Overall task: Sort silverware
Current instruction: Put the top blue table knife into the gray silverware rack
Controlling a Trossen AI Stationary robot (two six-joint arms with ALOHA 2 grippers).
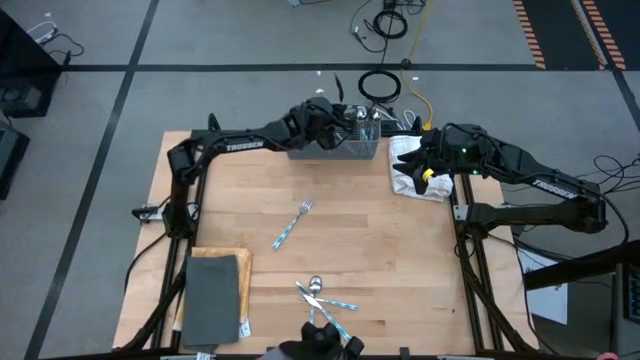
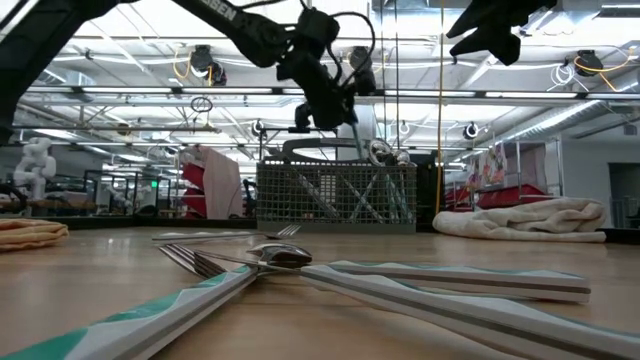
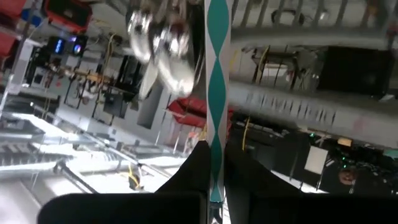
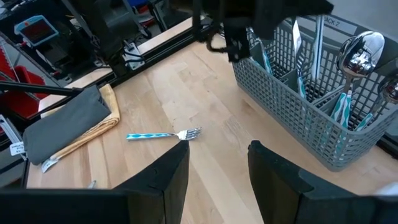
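A grey mesh basket [image 1: 337,150] stands at the table's far middle and holds several pieces of silverware, heads up [image 4: 359,53]. My left gripper [image 1: 335,120] is above the basket and shut on one blue-patterned piece [image 3: 217,93]; it shows over the basket in the low view [image 2: 333,92]. My right gripper [image 4: 217,167] is open and empty, hanging above the white towel [image 1: 408,165] right of the basket. A fork [image 1: 293,222] lies flat at the table's middle. A few more pieces [image 1: 322,298] lie crossed near the near edge. My left gripper pinches the patterned handle [image 3: 216,163] of one piece between its two fingers, near the neck. The fingers slant down from above, and the handle runs straight on from them toward the basket [image 3: 280,12]. Its head is out of view.
A grey cloth on a folded tan towel [image 1: 213,290] lies at the near left. The white towel [image 2: 520,215] is bunched at the far right. Bare wood [image 1: 400,250] lies between the basket and the near-edge pieces [image 2: 270,258].
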